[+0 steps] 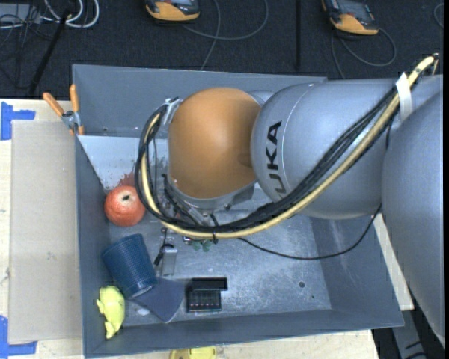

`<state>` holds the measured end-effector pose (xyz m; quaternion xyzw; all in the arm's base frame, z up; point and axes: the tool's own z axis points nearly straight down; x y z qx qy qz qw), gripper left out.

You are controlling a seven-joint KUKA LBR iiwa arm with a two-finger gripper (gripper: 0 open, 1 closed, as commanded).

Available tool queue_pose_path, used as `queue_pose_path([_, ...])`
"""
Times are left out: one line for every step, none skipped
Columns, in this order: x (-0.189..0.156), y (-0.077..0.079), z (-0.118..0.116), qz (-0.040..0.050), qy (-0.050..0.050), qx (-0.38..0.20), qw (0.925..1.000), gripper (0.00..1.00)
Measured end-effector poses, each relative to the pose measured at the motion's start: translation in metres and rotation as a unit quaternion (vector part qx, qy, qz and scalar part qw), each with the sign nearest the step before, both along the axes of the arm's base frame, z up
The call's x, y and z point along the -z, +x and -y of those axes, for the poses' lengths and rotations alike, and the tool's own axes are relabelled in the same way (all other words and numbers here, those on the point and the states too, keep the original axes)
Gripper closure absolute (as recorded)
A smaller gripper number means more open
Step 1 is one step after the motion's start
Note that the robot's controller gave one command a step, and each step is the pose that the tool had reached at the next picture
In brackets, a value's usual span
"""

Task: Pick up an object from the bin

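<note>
My gripper (167, 257) reaches down under the arm's orange cover, in the left middle of the bin. Its tip is just right of a dark blue cup (130, 265) that lies on its side. Whether it touches the cup I cannot tell. A red apple (124, 206) sits a little up and to the left, near the left wall. Below the gripper lie a flat grey-blue piece (163, 300) and a small black rectangular block (206, 294). Nothing is seen held.
A yellow soft toy (111, 310) lies in the front left corner. The arm and its cables cover the middle and the back of the bin. The bin's floor to the right of the black block is bare.
</note>
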<state>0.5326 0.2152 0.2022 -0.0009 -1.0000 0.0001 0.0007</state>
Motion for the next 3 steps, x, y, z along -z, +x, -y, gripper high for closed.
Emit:
queue_pose_path([0.072,-0.032,-0.008,0.002,0.0,0.056,0.9985,0.0])
queue_pose_path([0.134,-0.06,-0.008,0.0025,0.0,0.128,0.9917,0.0])
queue_pose_path([0.131,-0.06,0.004,0.0049,0.002,0.078,0.997,0.0])
